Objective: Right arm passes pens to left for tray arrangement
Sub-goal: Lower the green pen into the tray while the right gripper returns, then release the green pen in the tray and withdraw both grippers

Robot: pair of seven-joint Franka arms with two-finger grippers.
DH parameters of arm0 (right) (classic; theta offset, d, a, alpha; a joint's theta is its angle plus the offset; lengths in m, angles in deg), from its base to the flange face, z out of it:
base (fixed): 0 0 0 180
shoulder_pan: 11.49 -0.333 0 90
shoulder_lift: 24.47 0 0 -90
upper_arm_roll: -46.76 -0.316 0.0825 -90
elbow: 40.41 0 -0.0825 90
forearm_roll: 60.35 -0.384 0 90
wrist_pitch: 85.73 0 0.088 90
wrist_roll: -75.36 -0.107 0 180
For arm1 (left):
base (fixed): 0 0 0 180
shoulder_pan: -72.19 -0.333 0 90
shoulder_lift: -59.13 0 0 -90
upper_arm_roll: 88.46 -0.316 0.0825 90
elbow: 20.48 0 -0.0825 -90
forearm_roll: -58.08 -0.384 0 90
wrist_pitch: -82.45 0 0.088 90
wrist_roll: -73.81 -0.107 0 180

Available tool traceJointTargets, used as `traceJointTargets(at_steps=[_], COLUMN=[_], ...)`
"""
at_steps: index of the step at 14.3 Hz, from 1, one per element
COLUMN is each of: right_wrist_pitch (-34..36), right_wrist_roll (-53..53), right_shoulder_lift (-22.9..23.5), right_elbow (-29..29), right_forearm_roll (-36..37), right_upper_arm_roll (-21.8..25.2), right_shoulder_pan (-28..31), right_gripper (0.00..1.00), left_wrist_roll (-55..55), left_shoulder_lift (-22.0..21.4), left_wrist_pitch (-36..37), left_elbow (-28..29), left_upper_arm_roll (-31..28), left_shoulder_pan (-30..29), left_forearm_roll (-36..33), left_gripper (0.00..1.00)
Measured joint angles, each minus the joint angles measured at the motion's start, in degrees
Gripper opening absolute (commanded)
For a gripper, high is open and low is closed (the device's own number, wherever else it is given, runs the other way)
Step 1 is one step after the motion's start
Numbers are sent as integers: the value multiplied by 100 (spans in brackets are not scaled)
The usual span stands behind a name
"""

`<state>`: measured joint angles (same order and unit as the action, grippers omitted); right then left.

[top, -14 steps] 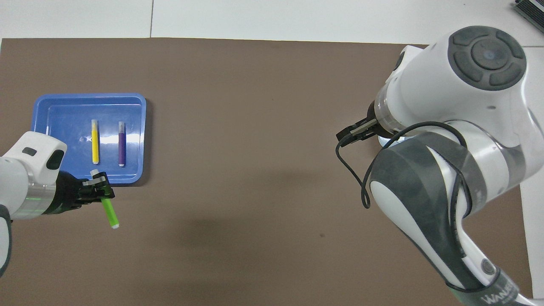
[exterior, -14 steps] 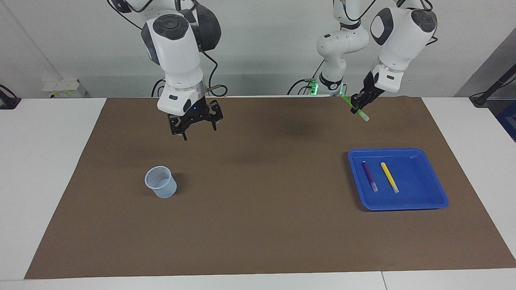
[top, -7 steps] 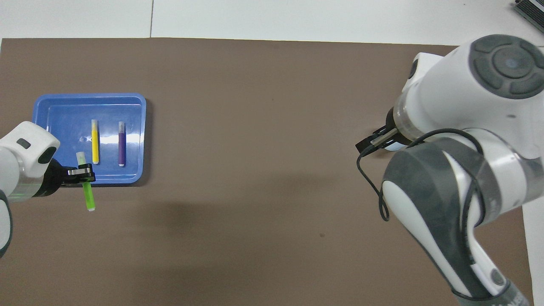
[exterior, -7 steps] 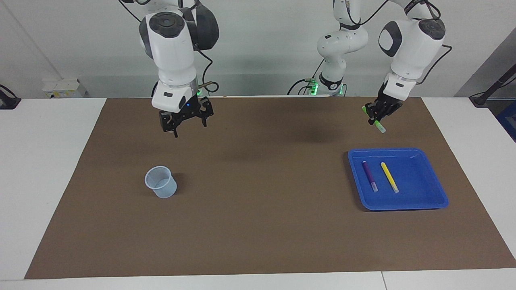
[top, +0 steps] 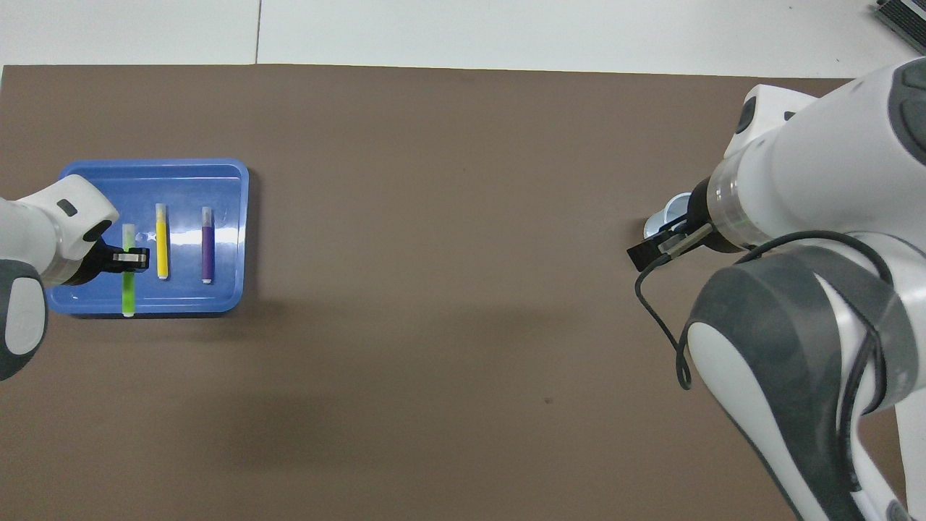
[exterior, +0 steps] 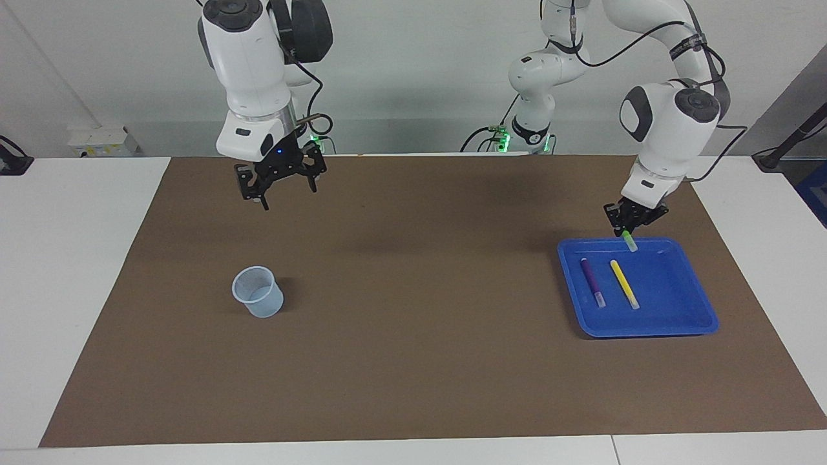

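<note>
My left gripper [exterior: 627, 227] is shut on the green pen [exterior: 628, 241], which is held roughly level over the blue tray's [exterior: 672, 290] rim nearest the robots. In the overhead view the green pen [top: 129, 286] lines up beside the yellow pen [top: 162, 242], with the left gripper [top: 130, 255] across its middle. The purple pen [exterior: 592, 281] and yellow pen [exterior: 624, 284] lie side by side in the tray [top: 217, 181]. My right gripper [exterior: 281, 187] hangs open and empty over the mat toward the right arm's end.
A small translucent bluish cup [exterior: 258, 292] stands upright on the brown mat [exterior: 413, 323] toward the right arm's end. In the overhead view only the cup's [top: 671, 210] edge shows past the right arm. White table borders the mat.
The left gripper has carried the green pen down and over the tray's rim, turning it parallel to the other two pens. The right arm has drawn back and up, still open.
</note>
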<state>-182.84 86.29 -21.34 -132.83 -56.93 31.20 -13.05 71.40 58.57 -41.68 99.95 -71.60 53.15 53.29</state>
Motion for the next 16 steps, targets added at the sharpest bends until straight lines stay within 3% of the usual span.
traceJointTargets(at_steps=[5, 12, 16], right_wrist_pitch=[5, -114, -320], right_wrist_roll=[-2, -10, -10], right_shoulder_lift=[-212, -315, -315], right_elbow=[-296, -493, -495], right_forearm_roll=[-65, -77, -77], right_upper_arm_roll=[836, 941, 963], right_shoulder_pan=[-765, -779, -707], right_gripper=[100, 100, 100], left_wrist_roll=[-85, -136, -141], left_shoulder_lift=[655, 1565, 1743], left_wrist_pitch=[-489, -1114, -1350], left_elbow=[-245, -565, -604], left_upper_arm_roll=[-16, -19, -17], left_shoulder_pan=[-334, -649, -684], left_forearm_roll=[-108, -490, -544], left_gripper=[0, 0, 0])
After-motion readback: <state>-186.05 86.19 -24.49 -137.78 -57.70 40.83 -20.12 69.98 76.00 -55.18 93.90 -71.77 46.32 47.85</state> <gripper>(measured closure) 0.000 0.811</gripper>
